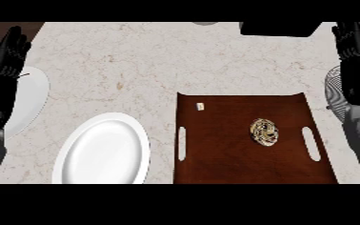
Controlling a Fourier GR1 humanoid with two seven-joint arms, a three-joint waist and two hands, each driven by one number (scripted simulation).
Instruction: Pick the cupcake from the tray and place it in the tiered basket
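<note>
Cupcake [264, 132] sits untouched on the tray [232, 167]; the right hand [347, 40], fingers straight and empty, should descend directly over it before closing.

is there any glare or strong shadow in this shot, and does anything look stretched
Head view: lighting is even, with no glare and only faint shading on the white plate; the plate looks taller than wide, so it is stretched; the cupcake on the brown tray shows little detail; both hands, left and right, are cut by the edges.

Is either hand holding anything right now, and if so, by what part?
Nothing is held. The left hand and right hand rest open at the edges, and the cupcake sits untouched on the tray.
</note>
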